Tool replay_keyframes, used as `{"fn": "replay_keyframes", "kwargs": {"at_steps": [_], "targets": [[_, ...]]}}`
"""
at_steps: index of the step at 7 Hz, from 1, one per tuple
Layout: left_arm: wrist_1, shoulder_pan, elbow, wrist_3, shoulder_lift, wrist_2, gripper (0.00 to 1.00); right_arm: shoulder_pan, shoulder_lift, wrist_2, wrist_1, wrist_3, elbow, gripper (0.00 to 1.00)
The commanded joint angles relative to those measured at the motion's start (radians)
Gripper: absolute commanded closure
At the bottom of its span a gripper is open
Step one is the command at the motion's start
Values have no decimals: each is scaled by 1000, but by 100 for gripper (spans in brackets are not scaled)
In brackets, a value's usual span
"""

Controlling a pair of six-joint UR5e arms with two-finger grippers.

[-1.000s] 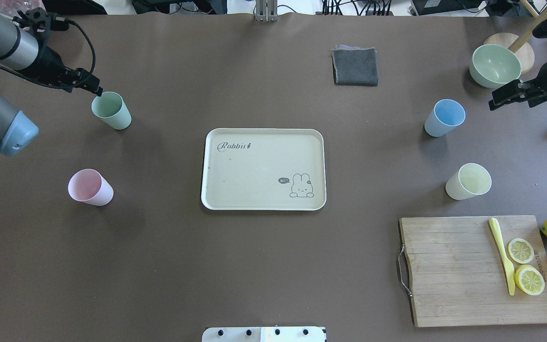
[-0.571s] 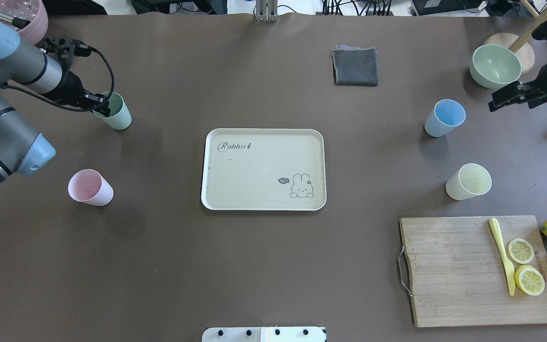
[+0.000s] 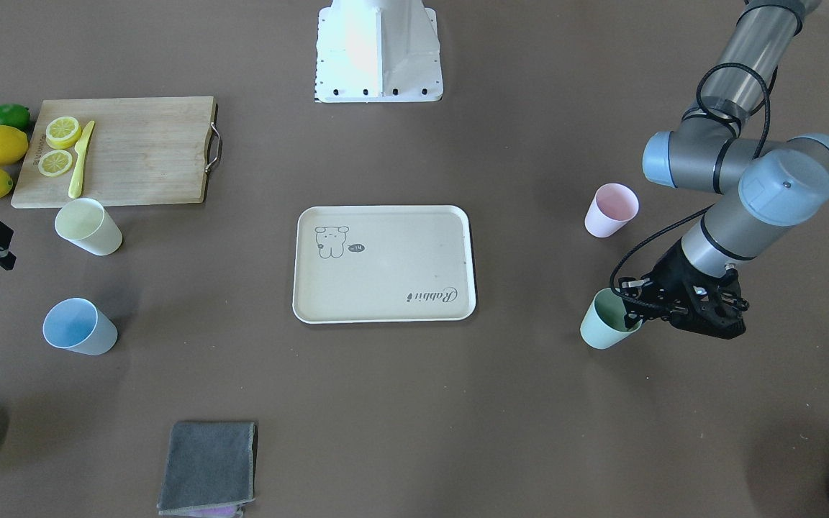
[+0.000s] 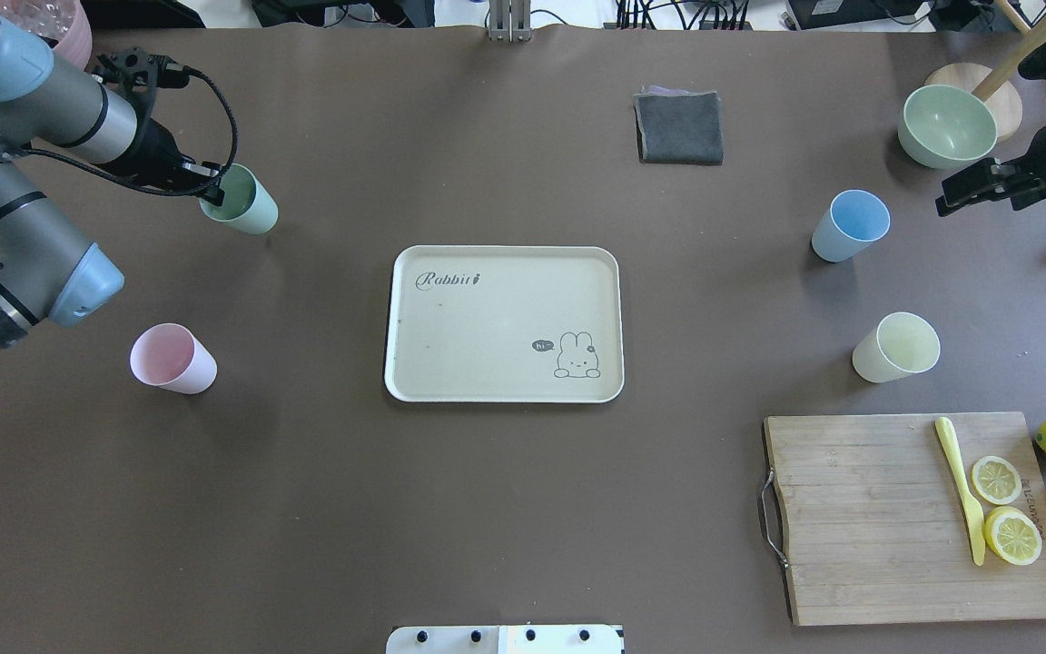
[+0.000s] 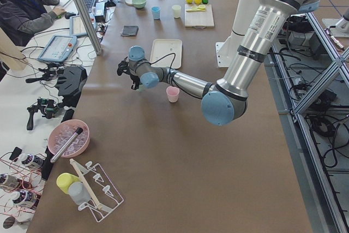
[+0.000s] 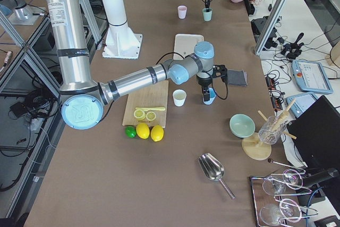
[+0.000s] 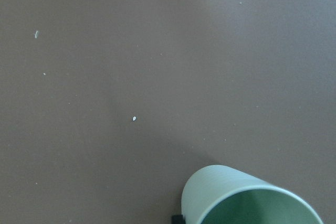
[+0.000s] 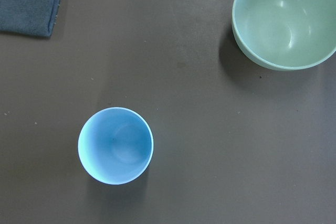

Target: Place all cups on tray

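Mint cup [image 4: 255, 211] clamped at the rim by left gripper [image 4: 214, 193], upper left of overhead view, tray [image 4: 487, 318] lying down-right at frame centre, left arm the nearer.

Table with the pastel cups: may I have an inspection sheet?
Surface: brown table, a few pale specks.
Job's things: mint green cup gripped, away from tray; pink cup, blue cup, yellow cup upright on table; tray empty.
Clutter: cutting board with lemon slices and knife, grey cloth, green bowl.
Grippers: left gripper clamps mint green cup's rim; right gripper hovers by blue cup, jaws unclear.
Cables: black cable loops at left wrist.
Surroundings: operator seated nearby.
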Motion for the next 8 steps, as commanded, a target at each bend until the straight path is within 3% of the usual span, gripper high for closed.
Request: {"fn": "replay_keyframes", "kwargs": {"at_steps": [1,4,8], "targets": [[143,22,-77,-120,-83,1,100,1,-5,0,0,0,-2,0],[259,189,-118,-272,-192,93,100,1,-12,0,0,-5,-22,0],[256,273,-56,-311,-230,175,100,0,14,-3,0,-7,-78,0]]}}
